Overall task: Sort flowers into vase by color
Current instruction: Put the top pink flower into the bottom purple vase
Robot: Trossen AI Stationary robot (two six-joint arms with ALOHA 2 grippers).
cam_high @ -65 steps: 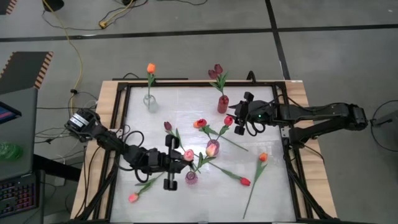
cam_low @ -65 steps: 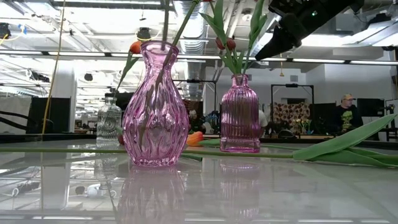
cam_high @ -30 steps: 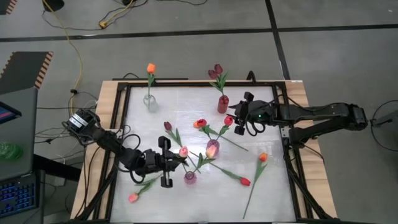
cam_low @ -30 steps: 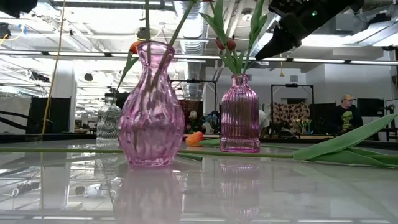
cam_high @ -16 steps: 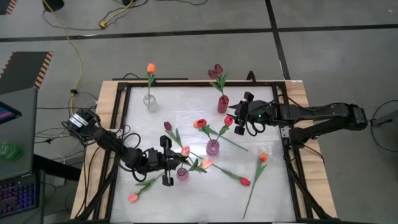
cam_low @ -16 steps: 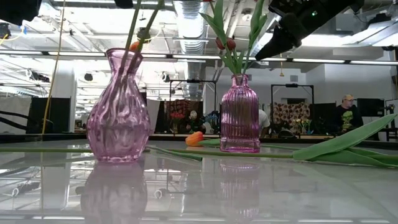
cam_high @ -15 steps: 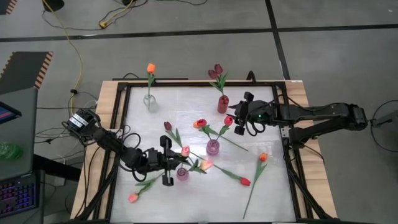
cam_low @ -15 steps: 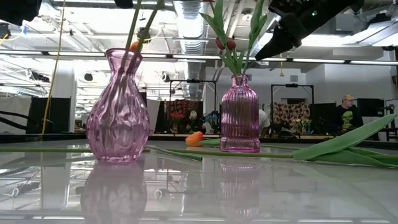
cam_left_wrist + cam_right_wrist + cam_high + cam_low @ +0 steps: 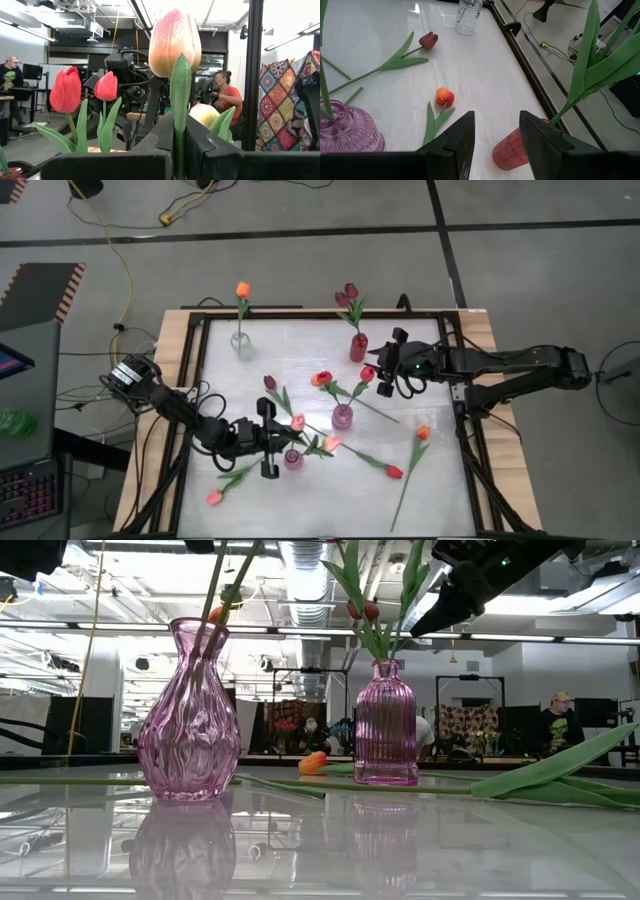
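While clamped on a pink tulip (image 9: pixel 175 42) stem, left gripper (image 9: pixel 272 442) fingers hover beside pink vase (image 9: pixel 293 460). Right gripper (image 9: pixel 385 383) fingers partly open, empty, near red vase (image 9: pixel 358 347).

Bright overhead lights glare off the glossy table (image 9: pixel 400 840) (mirror reflections), backlit wrist views, soft shadows

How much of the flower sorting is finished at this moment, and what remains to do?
Done: an orange tulip stands in the clear vase, maroon tulips in the ribbed vase. In hand: the left end effector grips a pink tulip, stem in the near pink vase; the right end effector hovers open. Left: about five loose tulips lie on the table.
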